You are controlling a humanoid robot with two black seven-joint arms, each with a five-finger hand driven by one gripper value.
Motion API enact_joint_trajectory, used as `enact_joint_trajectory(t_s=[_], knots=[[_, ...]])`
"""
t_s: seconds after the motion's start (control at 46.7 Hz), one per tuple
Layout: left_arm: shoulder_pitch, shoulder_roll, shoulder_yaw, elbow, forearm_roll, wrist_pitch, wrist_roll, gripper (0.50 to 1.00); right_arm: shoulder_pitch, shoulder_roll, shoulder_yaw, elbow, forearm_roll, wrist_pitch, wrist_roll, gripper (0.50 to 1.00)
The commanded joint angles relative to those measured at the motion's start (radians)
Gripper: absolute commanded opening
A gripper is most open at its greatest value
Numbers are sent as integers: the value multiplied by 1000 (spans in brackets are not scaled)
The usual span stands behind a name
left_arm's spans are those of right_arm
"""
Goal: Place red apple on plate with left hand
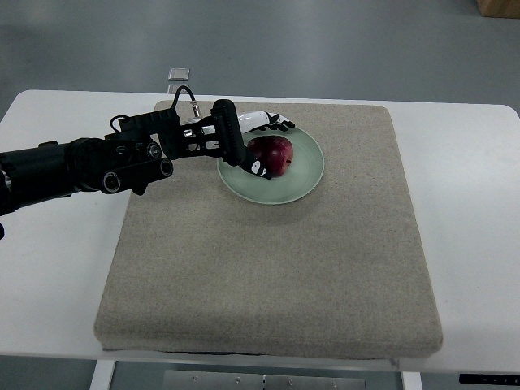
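The red apple (276,154) sits in the pale green plate (302,185) at the far middle of the beige mat. My left hand (271,145) reaches in from the left and brackets the apple. Its long fingers (272,122) stretch out straight just behind the apple, and the thumb (257,166) is at the apple's near left side. The hand looks open, with the apple resting on the plate. The right arm is out of view.
The beige mat (268,268) covers most of the white table (471,203). A small clear object (179,75) lies beyond the table's far edge. A wooden box corner (500,6) shows at the top right.
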Motion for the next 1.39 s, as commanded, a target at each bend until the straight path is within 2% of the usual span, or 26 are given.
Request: enact_joint_trajectory(t_s=[0.0, 0.321, 0.385, 0.663, 0.899, 1.027, 1.263, 1.37], knots=[[0, 0, 0, 20, -3, 0, -1, 932, 0, 0, 0, 0, 0, 0, 0, 932], [1, 0, 0, 146, -13, 0, -20, 941, 0, 0, 0, 0, 0, 0, 0, 930], [1, 0, 0, 157, -13, 0, -25, 956, 0, 0, 0, 0, 0, 0, 0, 932], [-2, 8, -6, 203, -17, 1, -27, 958, 0, 0, 0, 0, 0, 0, 0, 930], [-11, 12, -115, 275, -100, 3, -27, 958, 0, 0, 0, 0, 0, 0, 0, 930], [-14, 9, -152, 307, -301, 4, -27, 958, 0, 0, 0, 0, 0, 0, 0, 930], [-15, -3, -155, 410, -891, 4, -25, 960, 0, 0, 0, 0, 0, 0, 0, 932], [-17, -15, -172, 442, -1039, 6, -20, 958, 0, 0, 0, 0, 0, 0, 0, 932]])
